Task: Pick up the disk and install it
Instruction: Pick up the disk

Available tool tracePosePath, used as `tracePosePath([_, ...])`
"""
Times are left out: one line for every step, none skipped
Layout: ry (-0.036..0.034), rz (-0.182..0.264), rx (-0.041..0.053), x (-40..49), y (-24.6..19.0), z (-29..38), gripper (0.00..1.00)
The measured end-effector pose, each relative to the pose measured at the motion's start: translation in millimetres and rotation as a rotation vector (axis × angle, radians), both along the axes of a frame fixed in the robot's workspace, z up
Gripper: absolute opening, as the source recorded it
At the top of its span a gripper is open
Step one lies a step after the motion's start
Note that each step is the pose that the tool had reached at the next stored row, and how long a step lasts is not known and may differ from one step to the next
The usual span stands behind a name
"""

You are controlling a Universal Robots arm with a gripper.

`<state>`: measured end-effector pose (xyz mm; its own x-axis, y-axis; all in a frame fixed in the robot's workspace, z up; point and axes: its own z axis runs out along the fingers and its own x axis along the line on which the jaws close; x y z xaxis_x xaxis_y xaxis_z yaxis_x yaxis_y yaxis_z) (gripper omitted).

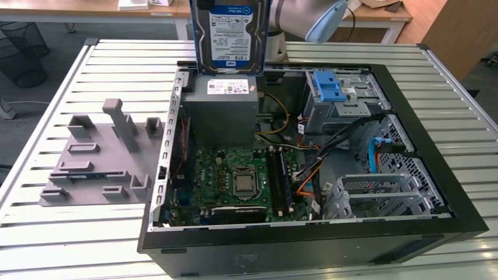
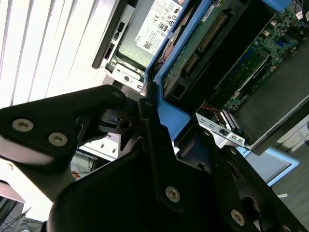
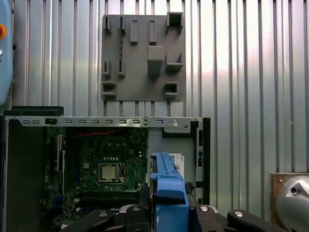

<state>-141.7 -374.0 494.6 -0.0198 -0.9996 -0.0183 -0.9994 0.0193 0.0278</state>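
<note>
The pick-up part of the work is judged done and the installing not yet begun: the disk (image 1: 230,35) is held on edge in the air, clenched in the claw (image 2: 169,121), whose black fingers (image 2: 145,104) are seen pressed against the blue carrier frame in both wrist views. Directly beneath the claw lies the open computer case (image 1: 435,175), and the disk's lower edge hangs just above the grey power-supply box (image 1: 221,111), without contact being apparent. Further below and beyond the claw the green motherboard (image 1: 233,175) is exposed, while off to one side of the claw, inside the case, a metal drive cage with a blue latch (image 1: 330,87) is seen. Outside the case, well apart from the claw, a grey fixture plate (image 1: 93,163) rests on the slatted tabletop (image 1: 116,70). For the seating, it is judged that the carrier frame must be lined up squarely with a bay and the loose cables kept out of its way; which bay is meant cannot be told. The disk itself is shown as a flat silver slab with a blue-and-white label on its broad face, a green circuit board on its reverse in the second wrist view, and a bright blue plastic frame along its edges.
</note>
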Motion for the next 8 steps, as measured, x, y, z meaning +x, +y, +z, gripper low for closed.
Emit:
tracePosePath([0.0,0.0,0.0,0.0,0.0,0.0,0.37])
tracePosePath([0.0,0.0,0.0,0.0,0.0,0.0,0.37])
tracePosePath([0.0,0.0,0.0,0.0,0.0,0.0,0.37])
tracePosePath([0.0,0.0,0.0,0.0,0.0,0.0,0.37])
tracePosePath([0.0,0.0,0.0,0.0,0.0,0.0,0.37])
tracePosePath([0.0,0.0,0.0,0.0,0.0,0.0,0.37])
tracePosePath([0.0,0.0,0.0,0.0,-0.1,0.0,0.37])
tracePosePath([0.0,0.0,0.0,0.0,-0.1,0.0,0.37])
